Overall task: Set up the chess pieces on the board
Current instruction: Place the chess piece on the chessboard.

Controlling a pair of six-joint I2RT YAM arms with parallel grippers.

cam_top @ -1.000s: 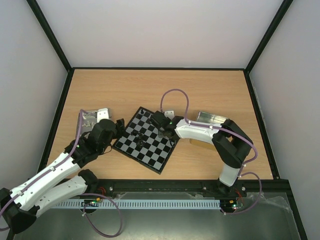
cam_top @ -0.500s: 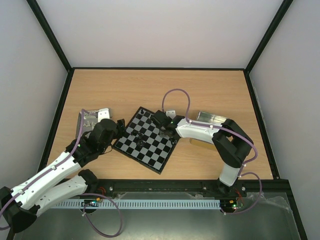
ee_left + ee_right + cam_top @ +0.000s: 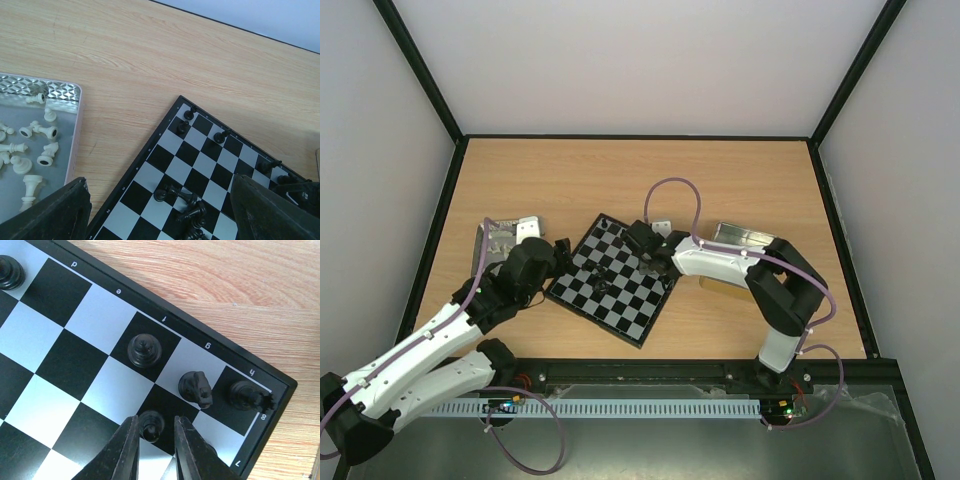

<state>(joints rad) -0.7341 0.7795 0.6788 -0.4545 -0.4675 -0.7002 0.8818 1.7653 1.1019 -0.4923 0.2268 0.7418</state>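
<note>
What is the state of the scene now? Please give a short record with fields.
board: turned askew, partly set
left gripper: open, above board's edge
right gripper: fingers flank a pawn beside the knight; grip unclear
lying pieces: black, mid-board
tray: left of board, holds white pieces

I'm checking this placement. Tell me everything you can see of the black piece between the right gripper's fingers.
The pawn is small, glossy black, plastic-looking, with a round head over a wider collar, seen from above. It looks upright, on the corner of a dark square in the board's second row, near the knight. The right gripper has a finger close on each side; whether they touch it cannot be told.
</note>
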